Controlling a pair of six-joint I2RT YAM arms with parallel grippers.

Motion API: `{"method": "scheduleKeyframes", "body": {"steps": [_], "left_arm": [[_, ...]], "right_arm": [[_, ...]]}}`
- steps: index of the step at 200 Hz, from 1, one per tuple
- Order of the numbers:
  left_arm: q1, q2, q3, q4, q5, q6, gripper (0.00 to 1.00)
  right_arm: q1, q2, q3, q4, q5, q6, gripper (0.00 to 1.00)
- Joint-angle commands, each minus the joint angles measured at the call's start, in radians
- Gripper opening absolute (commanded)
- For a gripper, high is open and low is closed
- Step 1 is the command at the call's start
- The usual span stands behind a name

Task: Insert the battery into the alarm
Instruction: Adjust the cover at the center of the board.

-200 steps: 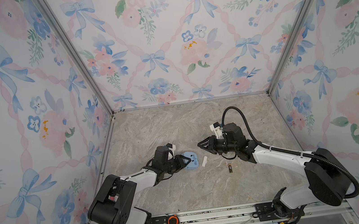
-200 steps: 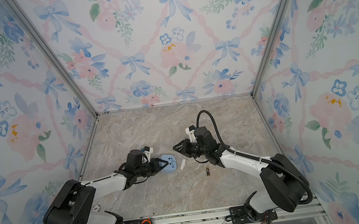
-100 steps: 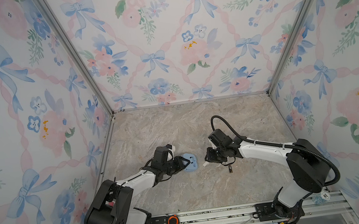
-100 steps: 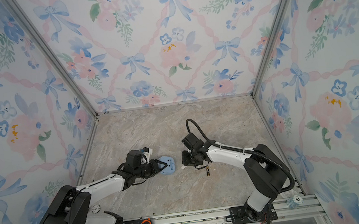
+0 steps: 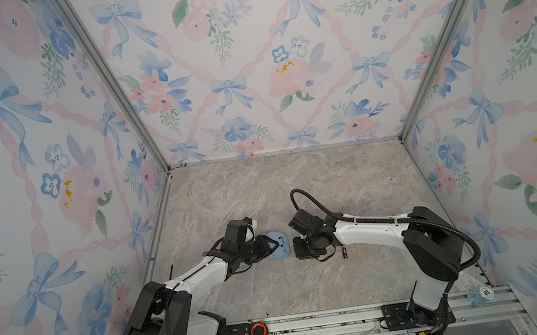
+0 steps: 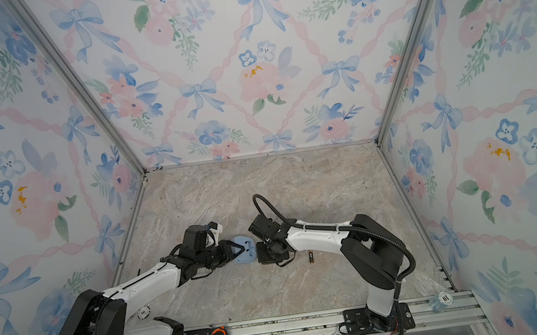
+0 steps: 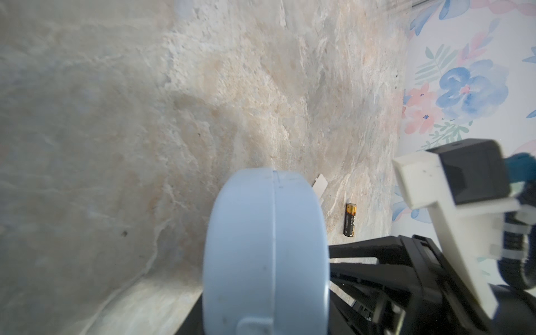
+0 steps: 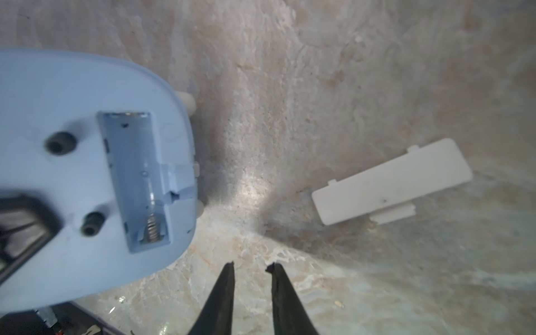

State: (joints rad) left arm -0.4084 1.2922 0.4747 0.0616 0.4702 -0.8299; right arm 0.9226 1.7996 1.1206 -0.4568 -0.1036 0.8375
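Left gripper (image 5: 271, 246) pinches the rim of the alarm (image 5: 281, 249) and holds it back-up, raised off the table (image 5: 263, 193). We take this as a way to keep the open battery bay (image 8: 133, 179) facing upward and stop the clock shifting when a cell is pressed in. The bay is empty, its spring (image 8: 152, 229) bare at one end. The white cover (image 8: 391, 181) lies loose on the table near the alarm, clear of the work. The right gripper (image 8: 251, 264) hangs low just beside the alarm, on its bay side, jaws a narrow gap apart with nothing between them. The battery (image 5: 344, 252) lies flat on the table, beyond that gripper from the alarm, untouched. Its long axis runs crosswise to the line from the alarm, so it lies broadside to the clock. In the left wrist view the battery's gold end is the one nearer the cover. We judge the pick-up comes next, and the black end probably belongs against the spring
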Motion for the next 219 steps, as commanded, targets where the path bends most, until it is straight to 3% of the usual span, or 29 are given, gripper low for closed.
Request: {"method": "scheduleKeyframes", "body": {"steps": [1,176,219], "left_arm": [[0.008,-0.016,-0.024,-0.073,-0.020,0.031,0.00],[0.005,-0.039,-0.061,0.011,0.054,-0.006,0.00],[0.000,0.012,-0.093,0.058,0.032,-0.039,0.00]], "right_arm": [[-0.025,0.036,0.022,-0.029,0.011,0.014,0.24],[-0.216,-0.032,-0.029,-0.086,0.073,-0.060,0.23],[-0.183,-0.118,-0.011,-0.056,0.010,-0.148,0.31]]}}
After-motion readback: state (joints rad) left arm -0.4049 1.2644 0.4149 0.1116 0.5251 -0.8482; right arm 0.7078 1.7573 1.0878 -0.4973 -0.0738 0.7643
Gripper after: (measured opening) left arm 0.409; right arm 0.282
